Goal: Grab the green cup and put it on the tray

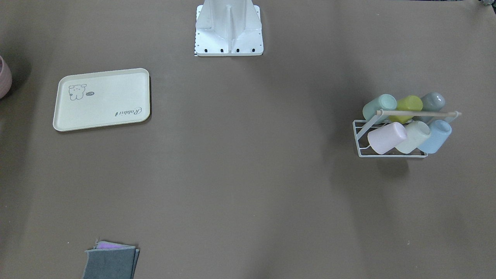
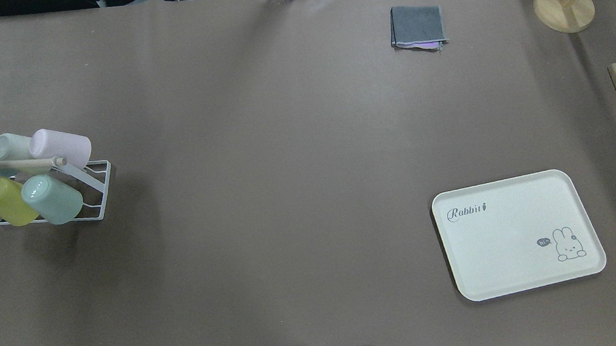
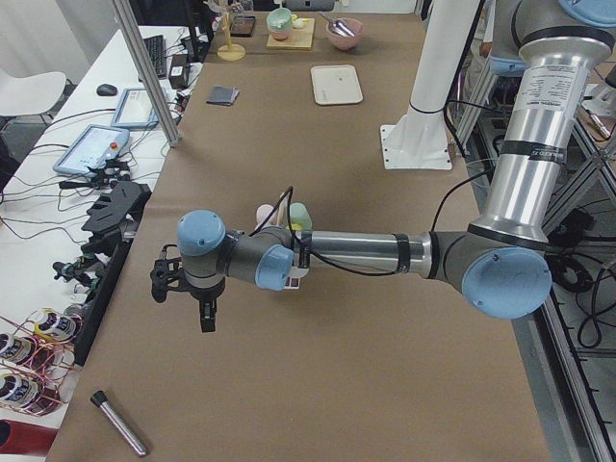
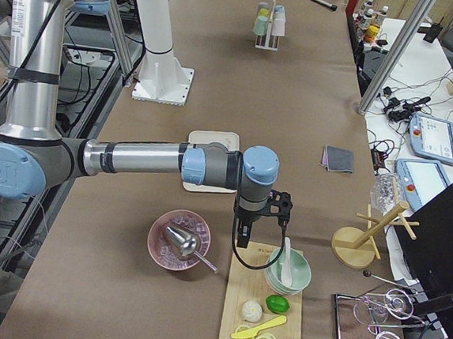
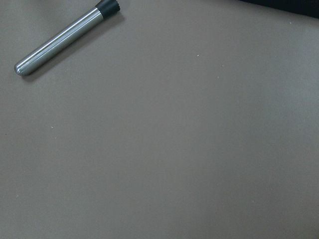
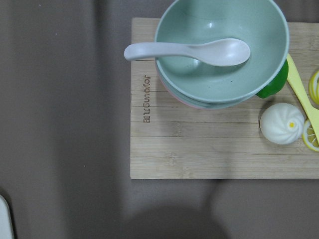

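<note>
The green cup point(image 2: 52, 199), mint and smooth, lies tilted on a white wire rack point(image 2: 102, 186) at the table's left end, next to a yellow-green cup point(image 2: 5, 201); it also shows in the front view point(image 1: 379, 106). The cream tray point(image 2: 517, 233) with the "Rabbit" script lies flat on the right, with nothing on it. My left gripper point(image 3: 183, 298) shows only in the exterior left view, beyond the rack near the table's end. My right gripper point(image 4: 260, 224) shows only in the exterior right view, past the tray over a wooden board. I cannot tell whether either is open or shut.
Several other pastel cups sit on the rack. A folded grey cloth point(image 2: 418, 25) lies at the far side. A wooden board point(image 6: 199, 144) holds a green bowl point(image 6: 222, 47) with a spoon, and food. A pink bowl point(image 4: 179, 239) and a metal cylinder point(image 5: 65, 36) lie at the table's ends.
</note>
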You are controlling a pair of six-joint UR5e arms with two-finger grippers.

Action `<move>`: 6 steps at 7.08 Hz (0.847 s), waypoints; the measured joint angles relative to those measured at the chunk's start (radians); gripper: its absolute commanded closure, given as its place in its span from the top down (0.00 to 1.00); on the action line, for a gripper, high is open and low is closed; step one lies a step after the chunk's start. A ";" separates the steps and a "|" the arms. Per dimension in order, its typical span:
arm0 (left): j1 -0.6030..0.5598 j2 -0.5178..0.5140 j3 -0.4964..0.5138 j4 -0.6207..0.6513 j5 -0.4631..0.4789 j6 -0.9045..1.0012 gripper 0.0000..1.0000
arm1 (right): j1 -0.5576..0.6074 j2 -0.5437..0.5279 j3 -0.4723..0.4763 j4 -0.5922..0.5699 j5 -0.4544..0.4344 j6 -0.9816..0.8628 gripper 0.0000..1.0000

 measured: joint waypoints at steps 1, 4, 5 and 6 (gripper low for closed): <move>0.001 0.001 -0.013 0.017 -0.001 0.011 0.98 | 0.000 0.002 0.003 -0.001 0.002 0.000 1.00; 0.002 0.016 -0.074 0.068 -0.004 0.017 0.98 | 0.000 0.005 0.012 -0.001 0.001 0.004 1.00; 0.004 0.023 -0.102 0.072 -0.019 0.016 0.98 | -0.001 0.008 0.023 -0.001 0.003 0.010 1.00; 0.007 0.037 -0.154 0.071 -0.060 0.014 0.98 | -0.002 0.013 0.042 -0.002 0.008 0.015 1.00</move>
